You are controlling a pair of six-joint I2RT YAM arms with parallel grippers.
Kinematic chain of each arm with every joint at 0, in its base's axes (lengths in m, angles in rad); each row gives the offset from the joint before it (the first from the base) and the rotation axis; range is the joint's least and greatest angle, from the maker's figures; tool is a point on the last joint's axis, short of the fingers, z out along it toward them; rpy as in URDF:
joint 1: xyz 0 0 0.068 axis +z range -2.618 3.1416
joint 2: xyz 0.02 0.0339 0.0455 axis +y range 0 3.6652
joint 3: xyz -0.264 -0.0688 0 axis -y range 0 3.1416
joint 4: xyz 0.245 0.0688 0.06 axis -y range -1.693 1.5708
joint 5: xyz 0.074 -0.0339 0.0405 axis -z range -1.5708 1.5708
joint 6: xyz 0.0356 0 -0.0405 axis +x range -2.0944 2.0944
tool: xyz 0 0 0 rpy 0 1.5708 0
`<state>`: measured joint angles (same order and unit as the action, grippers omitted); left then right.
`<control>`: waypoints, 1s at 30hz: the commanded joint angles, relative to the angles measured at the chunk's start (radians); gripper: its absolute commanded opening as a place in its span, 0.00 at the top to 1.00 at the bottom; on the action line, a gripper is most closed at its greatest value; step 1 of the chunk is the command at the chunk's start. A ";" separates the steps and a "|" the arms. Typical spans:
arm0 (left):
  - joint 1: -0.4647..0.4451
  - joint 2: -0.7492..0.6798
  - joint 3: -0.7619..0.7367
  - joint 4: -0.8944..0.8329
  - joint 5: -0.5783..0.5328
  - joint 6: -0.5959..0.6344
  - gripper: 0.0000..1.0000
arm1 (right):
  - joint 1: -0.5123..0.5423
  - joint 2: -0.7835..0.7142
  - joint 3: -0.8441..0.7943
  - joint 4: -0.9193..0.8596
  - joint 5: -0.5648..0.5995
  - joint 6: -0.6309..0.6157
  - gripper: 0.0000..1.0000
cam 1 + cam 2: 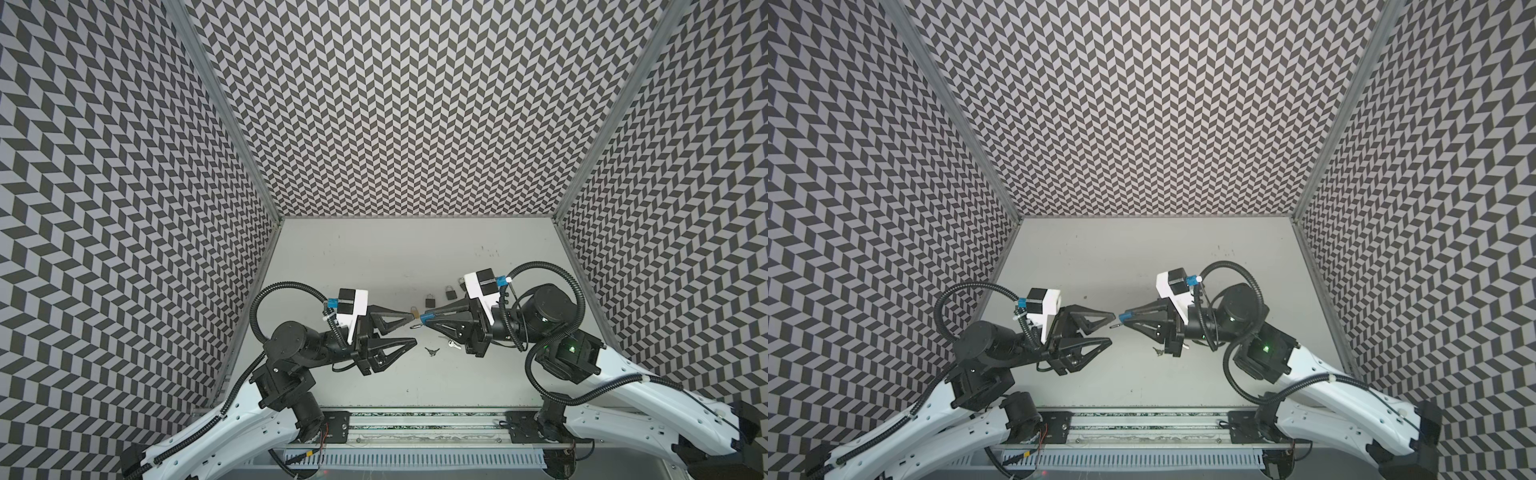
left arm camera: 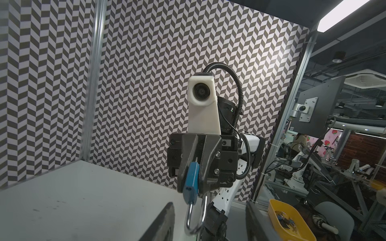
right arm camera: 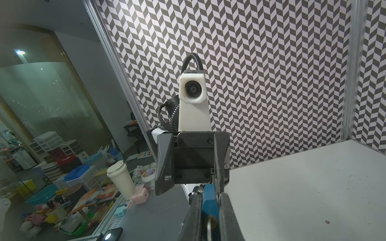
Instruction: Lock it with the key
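A blue padlock (image 1: pixel 425 318) is held above the table, with my right gripper (image 1: pixel 423 320) shut on its body. In the right wrist view the padlock (image 3: pixel 209 200) sits between the fingers, and a thin metal key (image 3: pixel 208 228) sticks out of its brass keyhole. Its silver shackle (image 2: pixel 195 217) points at my left gripper (image 2: pixel 210 205). That left gripper (image 1: pixel 412 329) is open, its fingertips either side of the shackle (image 1: pixel 415 327) without touching it. One shackle leg enters the body; the other runs beside it.
On the table behind the grippers lie a brass padlock (image 1: pixel 414 311) and three dark padlocks (image 1: pixel 430 300), (image 1: pixel 450 292), (image 1: pixel 462 282). Loose keys (image 1: pixel 434 352), (image 1: pixel 451 343) lie below the right gripper. Patterned walls enclose the table on three sides.
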<state>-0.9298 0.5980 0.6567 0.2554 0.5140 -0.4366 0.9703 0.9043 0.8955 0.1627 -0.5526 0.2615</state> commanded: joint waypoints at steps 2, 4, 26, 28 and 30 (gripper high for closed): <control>-0.006 0.008 0.016 -0.008 0.002 0.003 0.32 | -0.005 -0.027 -0.018 0.122 -0.003 0.051 1.00; -0.006 0.008 0.011 -0.007 -0.009 0.004 0.27 | -0.004 -0.027 -0.021 0.139 -0.011 0.071 1.00; -0.006 0.017 0.046 -0.032 -0.111 0.081 0.48 | -0.001 -0.007 -0.024 0.152 -0.111 0.120 1.00; -0.006 0.016 0.048 -0.029 -0.103 0.081 0.50 | -0.001 -0.008 -0.024 0.146 -0.106 0.114 1.00; -0.006 0.019 0.049 -0.025 -0.086 0.081 0.51 | -0.001 -0.010 -0.023 0.137 -0.094 0.111 1.00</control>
<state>-0.9344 0.6189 0.6739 0.2306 0.4168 -0.3656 0.9703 0.9001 0.8776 0.2611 -0.6415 0.3748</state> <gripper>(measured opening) 0.496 0.113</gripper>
